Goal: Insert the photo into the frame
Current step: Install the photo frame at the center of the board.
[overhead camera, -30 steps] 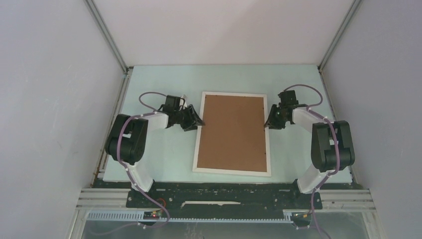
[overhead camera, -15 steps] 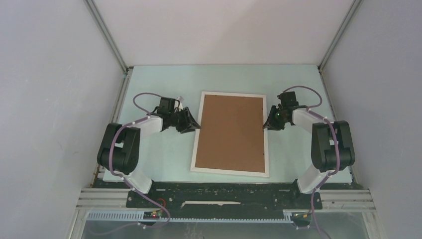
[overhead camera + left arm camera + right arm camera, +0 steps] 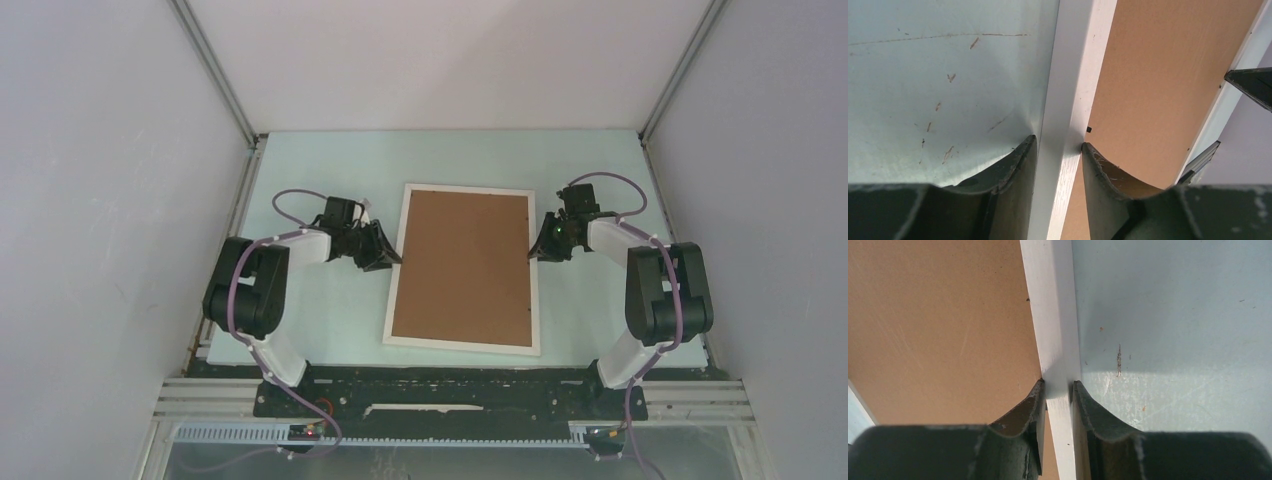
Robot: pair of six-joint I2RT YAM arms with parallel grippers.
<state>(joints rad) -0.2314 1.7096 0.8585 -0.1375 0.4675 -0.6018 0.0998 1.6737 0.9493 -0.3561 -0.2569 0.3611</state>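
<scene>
From above, the pale green table (image 3: 340, 320) sits inside a booth of plain white walls (image 3: 450, 60) with slanting aluminium posts (image 3: 210, 70) at the far corners. The frame (image 3: 460, 346) lies flat in the middle of the table, back upward, its brown backing board (image 3: 462, 265) filling the white rim. The left gripper (image 3: 388, 252) meets the left rail and the right gripper (image 3: 537, 240) meets the right rail, both about halfway along. In the left wrist view the table (image 3: 948, 75) is scuffed with small brown scratches. The left gripper (image 3: 1058, 142) straddles the white rail of the frame (image 3: 1073, 60), one fingertip by each edge, its jaws part open, with the backing board (image 3: 1158, 75) to the right. In the right wrist view the right gripper (image 3: 1058, 385) pinches the other rail of the frame (image 3: 1048, 300) tightly. The backing board (image 3: 938, 315) lies to the left, and the table (image 3: 1173, 315) to the right is lightly marked and partly in shadow.
</scene>
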